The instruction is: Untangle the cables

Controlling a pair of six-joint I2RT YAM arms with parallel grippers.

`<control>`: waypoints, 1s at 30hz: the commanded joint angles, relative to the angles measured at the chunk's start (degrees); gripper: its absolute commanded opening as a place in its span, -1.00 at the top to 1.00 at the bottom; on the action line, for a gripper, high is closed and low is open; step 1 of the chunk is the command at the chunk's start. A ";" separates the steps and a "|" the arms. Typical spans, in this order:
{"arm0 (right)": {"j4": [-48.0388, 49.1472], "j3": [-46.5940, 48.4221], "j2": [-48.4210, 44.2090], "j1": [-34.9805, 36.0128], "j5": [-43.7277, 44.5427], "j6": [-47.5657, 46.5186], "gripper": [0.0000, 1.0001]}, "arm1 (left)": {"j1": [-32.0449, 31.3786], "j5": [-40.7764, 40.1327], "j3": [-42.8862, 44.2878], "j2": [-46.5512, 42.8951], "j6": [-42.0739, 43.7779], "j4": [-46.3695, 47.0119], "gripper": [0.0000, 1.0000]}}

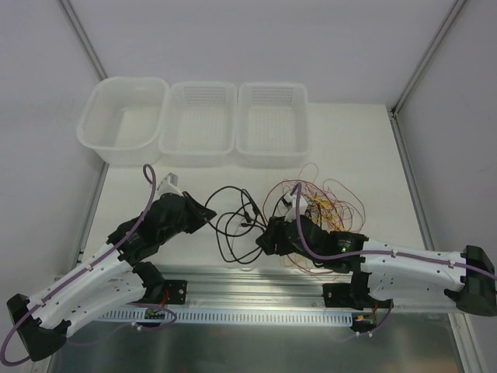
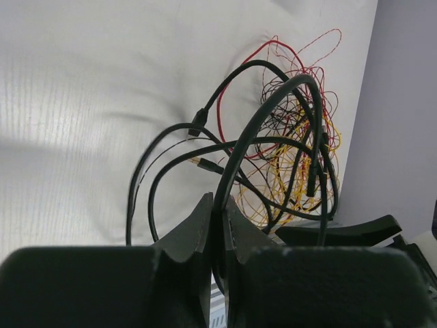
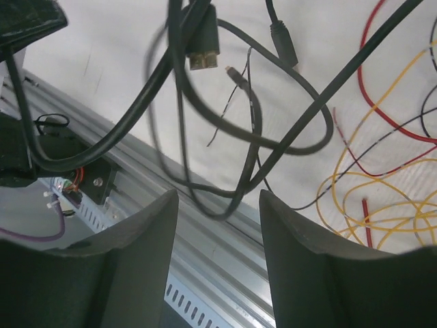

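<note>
left gripper (image 2: pixel 218 201) pinching a black cable (image 2: pixel 254 121), right gripper (image 3: pixel 217 198) spread below its loops, the wire tangle (image 1: pixel 299 210) lying on the table (image 1: pixel 365 148) by my right arm: if i pull now, i judge the thin red and yellow wires (image 1: pixel 334 203) could cinch tighter.

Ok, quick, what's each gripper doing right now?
Left gripper: shut on a black cable.
Right gripper: jaws open, holding nothing.

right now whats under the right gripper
A black cable loops below the open right gripper, above the metal rail. In the top view the arm covers some red and yellow wires; their crossings there are hidden.
</note>
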 commanded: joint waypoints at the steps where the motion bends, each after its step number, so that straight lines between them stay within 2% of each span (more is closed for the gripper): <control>1: -1.00 2.81 1.94 0.83 6.85 5.54 -0.08 | -0.47 -1.94 -0.45 -0.82 -2.72 3.81 1.00; 5: -1.28 2.38 4.14 1.01 6.95 6.87 0.06 | -0.64 -2.29 -1.16 -1.79 -3.52 4.42 1.00; 9: -1.44 2.90 5.98 1.54 7.03 6.43 0.09 | -0.65 -2.73 -1.77 -2.67 -3.43 4.69 1.00; 15: -9.08 3.61 6.95 1.63 16.50 4.76 0.09 | -0.73 -2.56 -0.99 -4.16 -0.72 4.60 1.00; 18: -11.03 2.30 7.48 0.14 18.19 4.06 0.10 | -0.65 -1.95 1.21 -5.04 2.27 4.51 1.00; 25: -8.30 -1.22 11.08 -10.04 8.10 4.93 0.10 | -0.65 -0.10 8.24 -4.43 11.32 2.59 1.00; 29: -9.35 -4.20 11.61 -16.38 2.30 6.34 0.09 | -0.65 -3.43 16.39 -2.50 19.05 -3.47 1.00; 30: -9.88 -4.65 11.53 -17.61 0.98 6.51 0.09 | -0.65 -6.31 18.07 -2.06 21.85 -6.71 1.00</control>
